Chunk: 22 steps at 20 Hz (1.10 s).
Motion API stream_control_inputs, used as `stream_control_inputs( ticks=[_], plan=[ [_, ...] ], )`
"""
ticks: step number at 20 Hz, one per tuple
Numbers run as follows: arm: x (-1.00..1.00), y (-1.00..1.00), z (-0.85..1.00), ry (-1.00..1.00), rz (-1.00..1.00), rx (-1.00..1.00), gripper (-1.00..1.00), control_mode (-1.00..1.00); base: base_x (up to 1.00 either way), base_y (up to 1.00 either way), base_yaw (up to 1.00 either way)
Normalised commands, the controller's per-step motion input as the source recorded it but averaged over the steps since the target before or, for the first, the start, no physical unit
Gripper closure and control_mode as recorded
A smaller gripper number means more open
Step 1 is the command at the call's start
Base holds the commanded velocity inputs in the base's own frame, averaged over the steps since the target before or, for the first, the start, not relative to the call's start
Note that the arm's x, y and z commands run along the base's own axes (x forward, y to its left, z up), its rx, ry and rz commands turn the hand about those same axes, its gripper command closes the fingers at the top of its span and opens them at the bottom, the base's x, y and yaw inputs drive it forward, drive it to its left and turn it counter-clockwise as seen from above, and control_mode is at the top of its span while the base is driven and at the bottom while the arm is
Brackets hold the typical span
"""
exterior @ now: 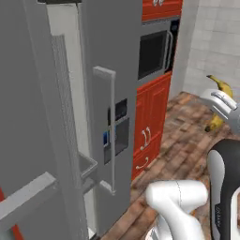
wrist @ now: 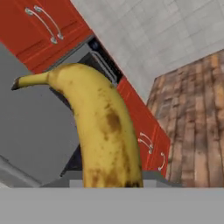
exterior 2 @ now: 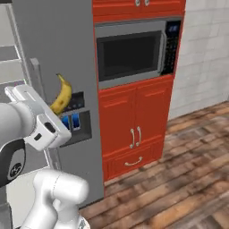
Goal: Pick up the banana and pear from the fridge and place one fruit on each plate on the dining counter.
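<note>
Outside the fridge (exterior: 117,56), at its 3 o'clock, the gripper (exterior 2: 56,117) is closed on the banana (exterior 2: 62,95); pear and both placements remain.

Yellow brown-spotted banana (wrist: 103,127), grey fridge (exterior 2: 53,53), red cabinets (exterior 2: 134,125).
</note>
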Motion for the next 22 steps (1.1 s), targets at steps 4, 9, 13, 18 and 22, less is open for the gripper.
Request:
stream_control_inputs(
  ticks=[4,9,13,18,22],
  plan=[
    [0.00,0.00,0.00,0.00,0.00,0.00,1.00,1.00,-0.01,-0.21,-0.81],
    [0.00,0.00,0.00,0.00,0.00,0.00,1.00,1.00,0.15,-0.20,-0.73],
    [0.00,0.00,0.00,0.00,0.00,0.00,1.00,1.00,0.51,-0.20,-0.62],
    [0.00,0.00,0.00,0.00,0.00,0.00,1.00,1.00,0.63,-0.29,-0.52],
    [0.00,0.00,0.00,0.00,0.00,0.00,1.00,1.00,0.46,-0.48,-0.50]
  ],
)
